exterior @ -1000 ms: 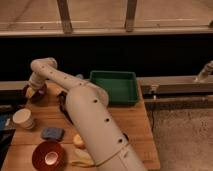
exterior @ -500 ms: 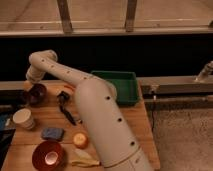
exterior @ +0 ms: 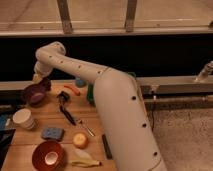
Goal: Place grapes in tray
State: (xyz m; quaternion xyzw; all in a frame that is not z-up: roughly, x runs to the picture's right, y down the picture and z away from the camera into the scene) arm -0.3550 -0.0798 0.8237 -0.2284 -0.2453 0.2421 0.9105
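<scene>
My gripper (exterior: 40, 80) hangs at the end of the big white arm, at the far left of the wooden table, just above the back rim of the dark purple bowl (exterior: 33, 94). The grapes are held. The green tray (exterior: 90, 95) stands at the back right of the table. My arm hides nearly all of it, leaving only a strip of its left wall and a bit of rim (exterior: 131, 75).
On the table are a blue object (exterior: 80, 82), an orange-red piece (exterior: 73, 90), a black brush (exterior: 65, 103), a fork (exterior: 85, 128), a white cup (exterior: 23, 119), a blue sponge (exterior: 52, 133), an orange fruit (exterior: 80, 140), a red bowl (exterior: 48, 155) and a banana (exterior: 83, 162).
The gripper has risen from low beside the purple bowl to just above its rim. The arm has swung right and closer to the camera, now covering most of the tray.
</scene>
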